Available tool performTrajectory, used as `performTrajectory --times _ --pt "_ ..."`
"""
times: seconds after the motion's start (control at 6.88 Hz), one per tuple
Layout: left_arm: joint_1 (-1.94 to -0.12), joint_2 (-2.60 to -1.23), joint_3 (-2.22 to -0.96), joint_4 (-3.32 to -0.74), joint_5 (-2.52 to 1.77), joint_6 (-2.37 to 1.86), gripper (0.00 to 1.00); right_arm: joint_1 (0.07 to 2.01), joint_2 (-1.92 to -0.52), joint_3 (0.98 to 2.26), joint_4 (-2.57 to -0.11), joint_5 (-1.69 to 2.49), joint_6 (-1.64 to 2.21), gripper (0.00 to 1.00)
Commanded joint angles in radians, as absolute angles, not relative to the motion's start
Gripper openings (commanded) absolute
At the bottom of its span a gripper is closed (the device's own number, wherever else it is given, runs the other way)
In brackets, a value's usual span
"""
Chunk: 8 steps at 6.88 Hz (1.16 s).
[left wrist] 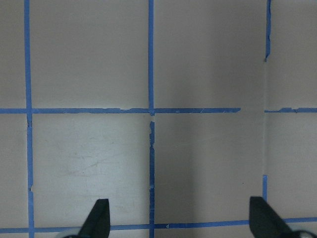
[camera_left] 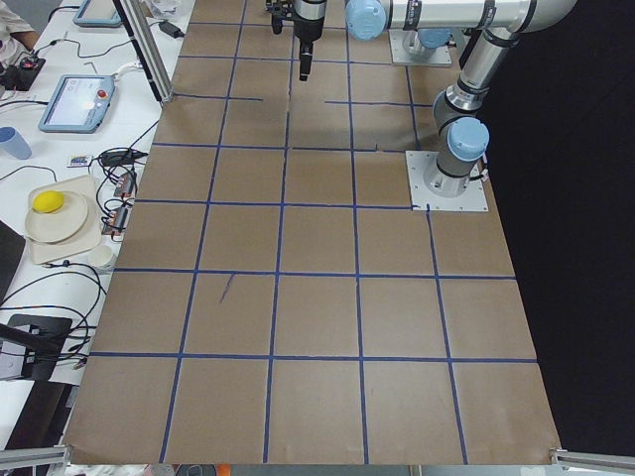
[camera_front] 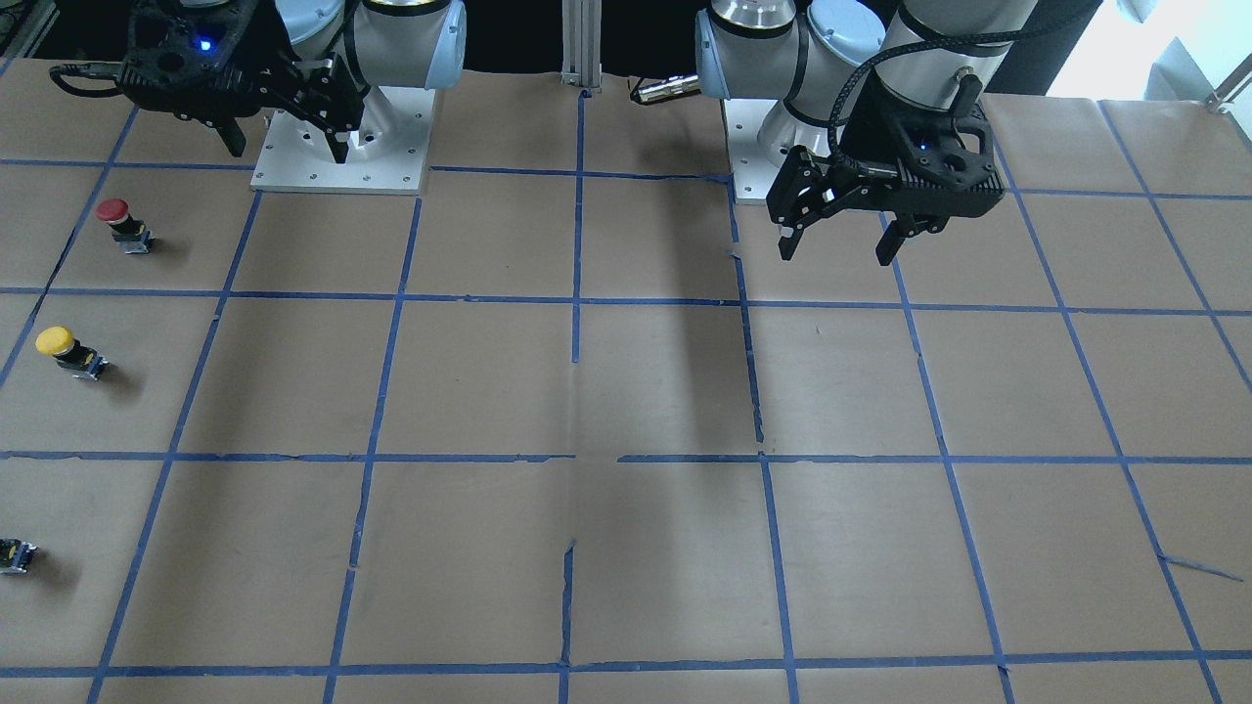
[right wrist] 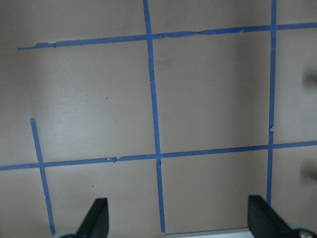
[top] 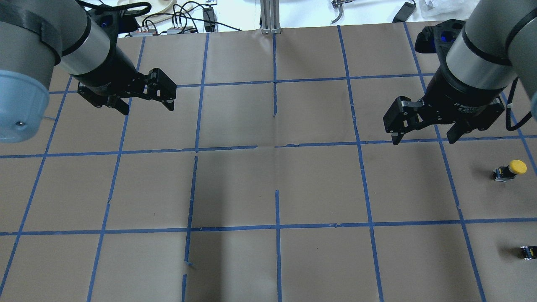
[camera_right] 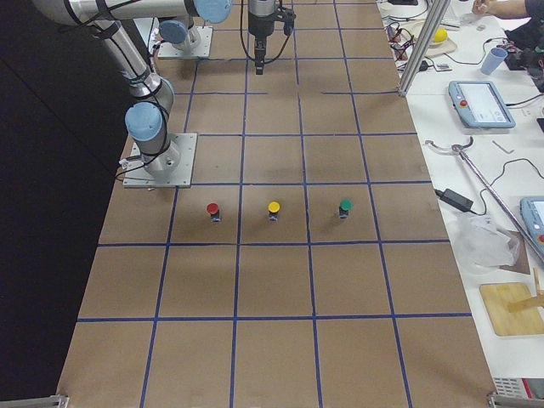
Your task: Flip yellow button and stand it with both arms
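The yellow button [camera_front: 64, 350] appears to stand cap up on the brown paper near the table's end on my right; it also shows in the overhead view [top: 509, 170] and the exterior right view [camera_right: 274, 209]. My right gripper [top: 423, 140] hangs open and empty above the table, inward of the button and apart from it; in the front view it [camera_front: 284, 137] is by its base. My left gripper [top: 147, 108] is open and empty over the other half [camera_front: 841, 240]. Both wrist views show only taped paper between open fingertips [left wrist: 99, 218] [right wrist: 96, 218].
A red button [camera_front: 122, 223] stands nearer my base in the same row and a green-capped button [camera_right: 344, 206] farther out, seen as a dark block at the frame edges [camera_front: 15, 555] [top: 527, 251]. Arm base plates [camera_front: 342, 147] sit at my edge. A metal post [top: 270, 16] stands at the far edge.
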<state>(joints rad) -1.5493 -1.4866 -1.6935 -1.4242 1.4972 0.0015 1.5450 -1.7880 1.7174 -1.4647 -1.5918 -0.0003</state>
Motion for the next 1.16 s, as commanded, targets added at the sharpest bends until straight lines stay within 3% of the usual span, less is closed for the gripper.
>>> performTrajectory --times 0.0,1.02 --pt "-1.549 -1.485 -1.694 -1.424 1.496 0.003 1.0 1.545 -1.754 1.709 -1.479 -1.595 -0.015 1.0" --pt "-1.551 -1.485 -1.694 -1.425 1.496 0.003 1.0 1.54 -1.749 1.706 -1.505 -1.583 -0.017 1.0"
